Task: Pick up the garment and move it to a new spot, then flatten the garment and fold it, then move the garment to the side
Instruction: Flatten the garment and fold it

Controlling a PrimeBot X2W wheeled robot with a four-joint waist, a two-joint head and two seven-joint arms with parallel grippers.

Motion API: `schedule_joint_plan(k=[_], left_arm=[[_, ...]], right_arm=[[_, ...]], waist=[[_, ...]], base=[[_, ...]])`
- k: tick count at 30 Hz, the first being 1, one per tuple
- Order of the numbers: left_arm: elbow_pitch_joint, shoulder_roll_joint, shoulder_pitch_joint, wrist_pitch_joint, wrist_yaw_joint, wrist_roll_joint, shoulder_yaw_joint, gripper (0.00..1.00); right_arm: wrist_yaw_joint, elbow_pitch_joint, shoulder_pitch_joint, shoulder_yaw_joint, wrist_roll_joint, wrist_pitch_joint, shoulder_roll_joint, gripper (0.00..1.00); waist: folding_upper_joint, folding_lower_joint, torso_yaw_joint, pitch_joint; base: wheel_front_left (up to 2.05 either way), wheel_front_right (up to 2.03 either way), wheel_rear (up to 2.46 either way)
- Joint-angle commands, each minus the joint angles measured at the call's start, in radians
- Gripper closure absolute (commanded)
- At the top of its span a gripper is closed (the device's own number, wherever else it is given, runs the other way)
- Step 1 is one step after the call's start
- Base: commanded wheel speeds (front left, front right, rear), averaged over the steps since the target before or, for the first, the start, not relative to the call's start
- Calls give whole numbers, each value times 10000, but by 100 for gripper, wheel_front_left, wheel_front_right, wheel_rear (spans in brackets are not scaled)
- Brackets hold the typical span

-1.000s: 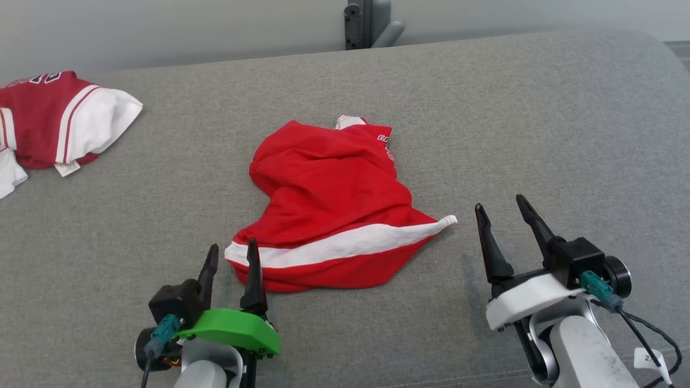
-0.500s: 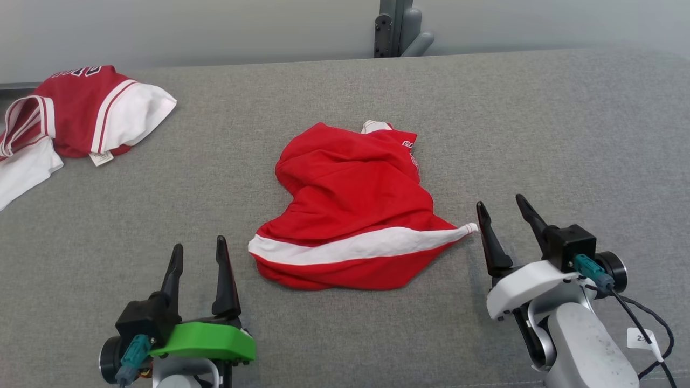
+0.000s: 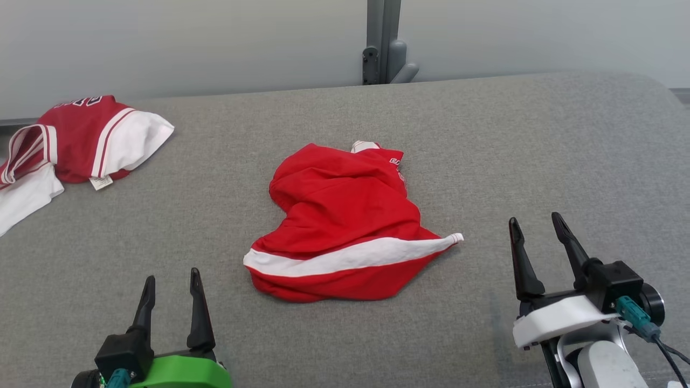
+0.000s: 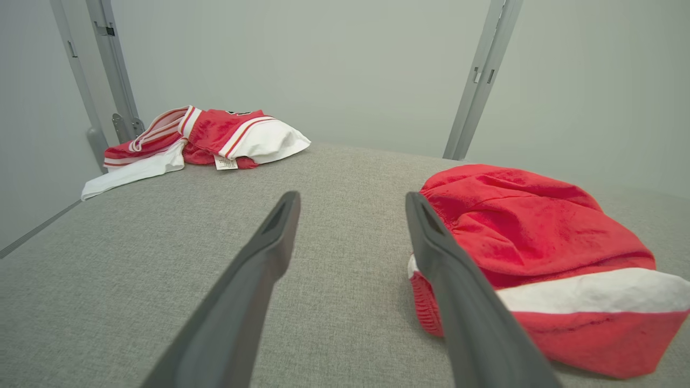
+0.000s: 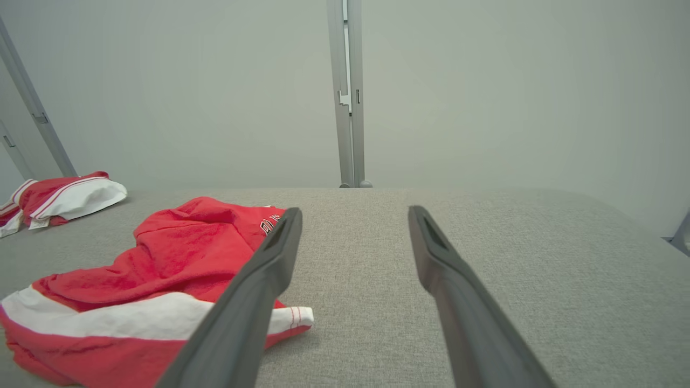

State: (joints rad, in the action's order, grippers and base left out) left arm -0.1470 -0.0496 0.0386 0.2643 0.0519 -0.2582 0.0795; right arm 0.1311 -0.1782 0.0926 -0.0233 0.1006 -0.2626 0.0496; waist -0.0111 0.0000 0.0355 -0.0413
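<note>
Now, red garment (image 3: 345, 231) lies crumpled mid grey cushion (image 3: 539, 134), touching neither claw. My left claw (image 3: 172, 275) near-left and right claw (image 3: 534, 218) near-right, both spread apart and empty, probably flanking it for two-sided pickup.

garment (image 3: 345, 215): soft matt cloth | table (image 3: 539, 161): rough grey woven fabric
</note>
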Motion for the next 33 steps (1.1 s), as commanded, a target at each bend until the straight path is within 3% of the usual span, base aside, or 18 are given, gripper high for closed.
schedule_joint_plan(k=[1,11,33], left_arm=[[-1,-25,201,3,-89,103,-55,0],[86,-22,455,3,-323,227,-320,0],[-438,-33,562,3,-675,351,-503,0]], right_arm=[[-7,169,-215,8,23,-33,17,0],[-7,741,-874,-99,231,-33,17,0],[-7,609,-1069,-345,413,-33,17,0]], waist=[[111,0,-141,191],[111,0,-386,479],[111,0,-437,583]], base=[[0,0,0],[0,0,0],[0,0,0]])
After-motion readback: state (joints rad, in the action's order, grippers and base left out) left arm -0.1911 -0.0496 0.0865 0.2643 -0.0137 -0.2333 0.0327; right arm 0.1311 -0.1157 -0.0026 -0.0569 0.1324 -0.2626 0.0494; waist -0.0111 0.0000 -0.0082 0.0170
